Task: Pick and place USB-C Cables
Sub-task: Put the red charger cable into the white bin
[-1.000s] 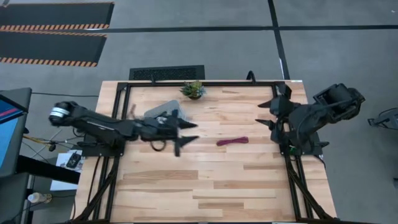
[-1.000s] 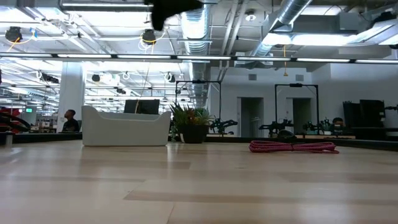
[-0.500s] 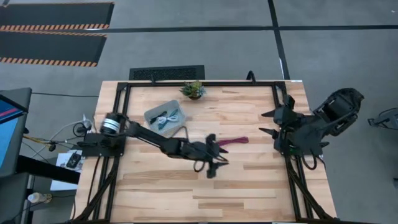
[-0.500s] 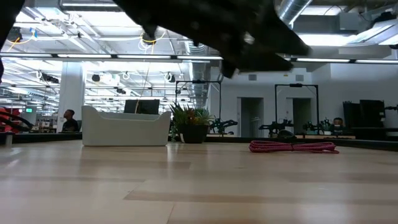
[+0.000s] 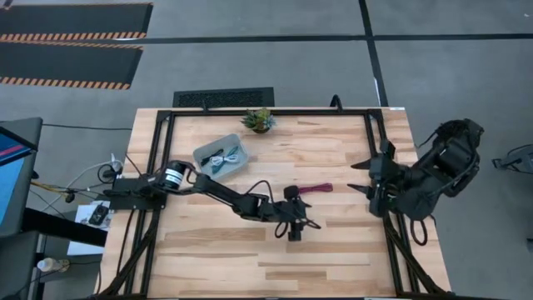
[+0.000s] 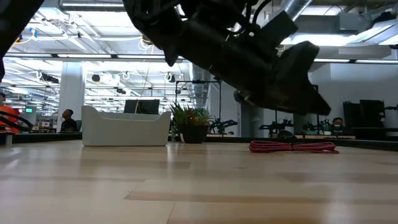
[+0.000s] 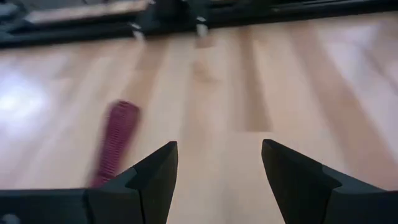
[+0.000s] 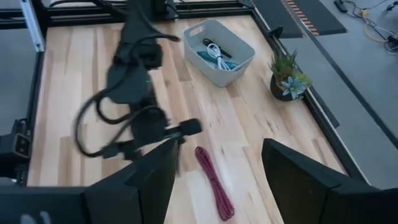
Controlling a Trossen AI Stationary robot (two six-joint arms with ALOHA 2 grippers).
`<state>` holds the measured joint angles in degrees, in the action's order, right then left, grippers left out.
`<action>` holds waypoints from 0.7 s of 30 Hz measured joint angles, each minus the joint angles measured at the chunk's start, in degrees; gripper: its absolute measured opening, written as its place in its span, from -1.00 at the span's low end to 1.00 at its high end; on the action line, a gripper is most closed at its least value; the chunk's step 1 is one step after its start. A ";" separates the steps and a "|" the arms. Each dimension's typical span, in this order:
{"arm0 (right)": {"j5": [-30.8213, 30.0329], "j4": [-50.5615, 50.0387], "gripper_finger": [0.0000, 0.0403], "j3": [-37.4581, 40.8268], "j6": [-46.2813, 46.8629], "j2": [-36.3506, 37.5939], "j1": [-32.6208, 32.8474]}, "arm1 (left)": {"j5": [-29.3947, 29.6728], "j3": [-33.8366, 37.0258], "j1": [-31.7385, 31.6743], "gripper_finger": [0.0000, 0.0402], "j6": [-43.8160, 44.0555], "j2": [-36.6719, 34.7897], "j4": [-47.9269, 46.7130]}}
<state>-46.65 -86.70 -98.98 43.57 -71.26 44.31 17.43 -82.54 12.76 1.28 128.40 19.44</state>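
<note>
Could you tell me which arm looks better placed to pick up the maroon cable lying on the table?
Probably the left: the left gripper, open, hovers just beside the maroon cable, while the right gripper waits at the table's edge.

Both arms' fingers spread apart

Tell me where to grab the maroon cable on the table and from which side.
Grip the maroon cable around its middle, coming straight down with the fingers across its width. It lies flat as a long, narrow bundle with bare wood on both sides. The open left gripper is nearest; this is a judgement.
</note>
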 joint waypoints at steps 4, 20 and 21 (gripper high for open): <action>-2.45 0.29 0.29 0.00 0.15 0.04 0.69 | 0.59 -0.02 -2.34 0.11 -1.84 0.03 0.71; -3.08 0.61 0.29 0.00 0.11 0.04 0.51 | -9.49 1.01 -10.30 0.11 1.46 0.22 -4.88; -3.33 0.63 0.29 0.00 0.11 0.04 0.51 | -8.85 1.48 -10.01 0.11 1.46 0.22 -4.95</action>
<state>-49.99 -86.06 -98.98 43.68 -71.22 44.82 8.58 -81.06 2.75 2.74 128.62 14.49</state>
